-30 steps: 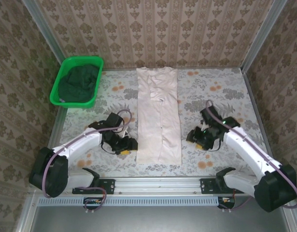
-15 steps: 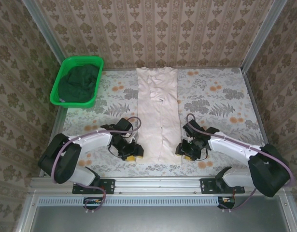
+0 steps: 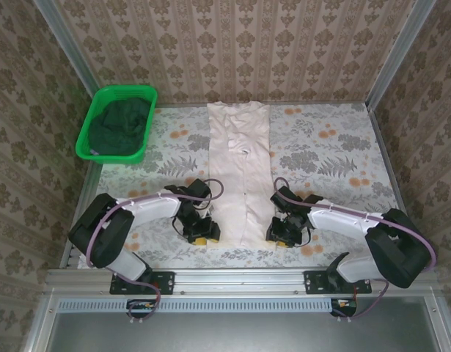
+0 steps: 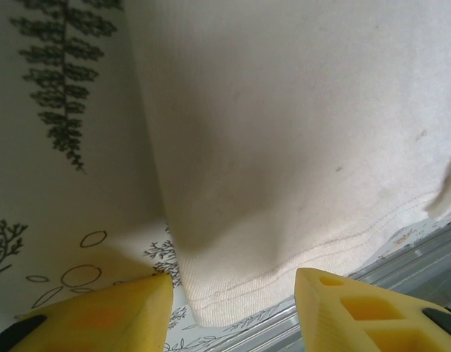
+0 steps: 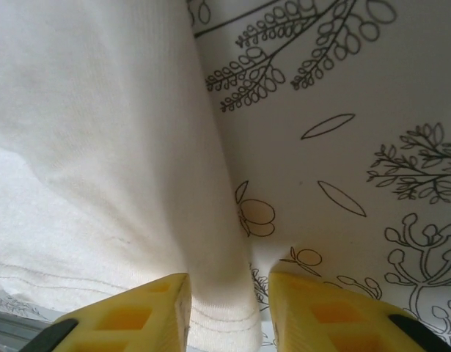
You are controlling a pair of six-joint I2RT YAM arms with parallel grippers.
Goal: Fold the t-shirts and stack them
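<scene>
Top view: the cream-pink t-shirt (image 3: 240, 169) lies flat on the floral counter (image 3: 328, 147), folded into a long narrow strip that runs from 12 o'clock to 6 o'clock through the middle, with a small black mark (image 3: 244, 152) near its centre. The dark green t-shirt (image 3: 121, 123) sits bunched inside the bright green basket (image 3: 111, 158) at 10 o'clock, well apart from the strip. The left claw (image 3: 204, 236) rests low at the strip's 7 o'clock corner and the right claw (image 3: 278, 235) at its 5 o'clock corner, one on each side of the near hem. Left wrist view: the left claw's yellow fingers (image 4: 100, 315) are spread wide and released, and the stitched hem corner of the cream-pink cloth lies on the counter between them, touching neither. Right wrist view: the right claw's yellow fingers (image 5: 324, 315) stand apart, also released, with a narrower gap. The folded side edge and hem of the cloth run into that gap, close against the finger at 5 o'clock.
</scene>
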